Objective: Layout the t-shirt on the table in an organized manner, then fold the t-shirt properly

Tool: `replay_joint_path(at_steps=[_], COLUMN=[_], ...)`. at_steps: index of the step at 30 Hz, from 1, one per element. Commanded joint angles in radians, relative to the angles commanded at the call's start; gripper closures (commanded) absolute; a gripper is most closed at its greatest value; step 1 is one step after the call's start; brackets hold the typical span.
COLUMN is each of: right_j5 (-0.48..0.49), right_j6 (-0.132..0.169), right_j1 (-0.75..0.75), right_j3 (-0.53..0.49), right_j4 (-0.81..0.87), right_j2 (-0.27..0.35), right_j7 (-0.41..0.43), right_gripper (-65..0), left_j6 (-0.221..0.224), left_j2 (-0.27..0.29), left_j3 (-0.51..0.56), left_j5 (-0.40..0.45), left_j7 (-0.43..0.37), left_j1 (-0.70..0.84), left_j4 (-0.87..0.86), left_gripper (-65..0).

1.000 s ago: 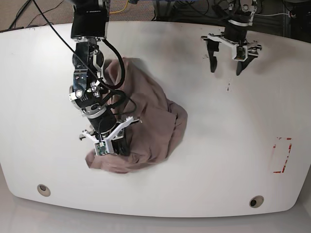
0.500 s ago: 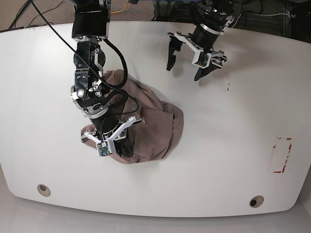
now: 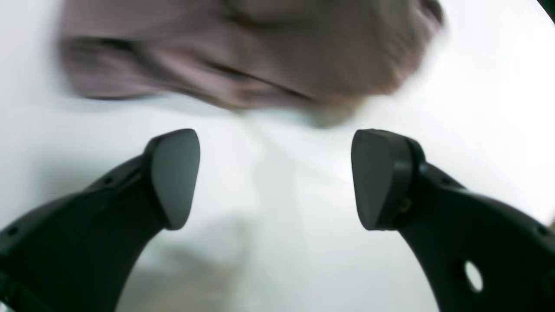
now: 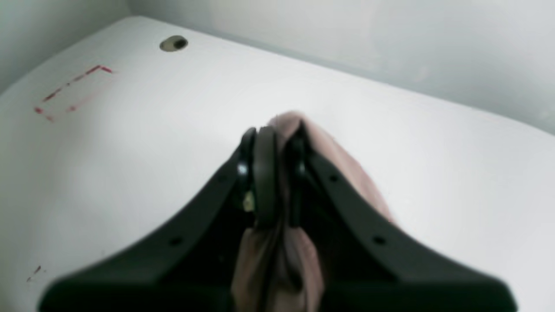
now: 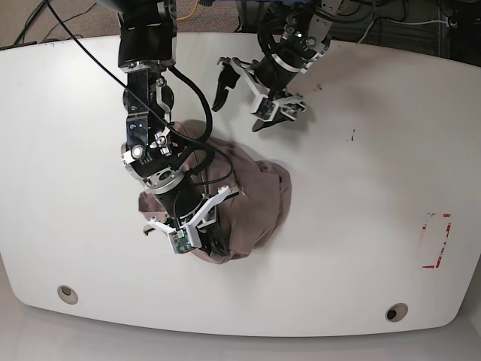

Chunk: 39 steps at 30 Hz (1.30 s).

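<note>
My right gripper is clamped tight on a fold of the t-shirt, cloth bunched between the pads. My left gripper is spread wide and holds nothing, poised above bare table just short of the shirt's near edge. The shirt lies crumpled in a heap near the table's middle, not yet laid out.

Risks, as I judge them: my right pinch may have caught several layers, so a pull would drag the whole heap instead of spreading it; my left could close on a bunched fold.

The tabletop is glossy white, with a red tape outline and two grommets near its front edge.
</note>
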Motion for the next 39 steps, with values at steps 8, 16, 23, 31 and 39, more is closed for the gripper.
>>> replay_joint_path(at_steps=[8,16,23,31,39], right_j5=[0.008,0.000,0.000,0.000,0.000], right_j6=[0.000,0.000,0.000,-0.002,-0.002], right_j1=[0.074,0.144,0.199,0.270,0.298], right_j3=[-0.002,-0.048,-0.049,-0.051,-0.051], right_j4=[-0.002,-0.005,-0.005,-0.005,-0.005], right_j2=[-0.026,-0.040,-0.092,-0.127,-0.153], right_j7=[0.000,0.000,-0.003,-0.005,-0.005], right_gripper=[0.0,0.0,0.0,0.0,0.0], left_j6=[-0.017,-0.020,-0.020,-0.014,-0.014], left_j2=[-0.003,0.005,0.035,0.080,0.124], left_j3=[-0.029,-0.032,-0.038,-0.060,-0.129], left_j5=[0.000,-0.002,-0.003,-0.003,-0.003], left_j7=[0.002,0.002,0.002,-0.003,-0.003], left_j1=[-0.015,-0.043,-0.084,-0.152,-0.270], left_j4=[-0.005,-0.032,-0.072,-0.150,-0.262], left_gripper=[-51.7,-51.7,-51.7,-51.7,-51.7])
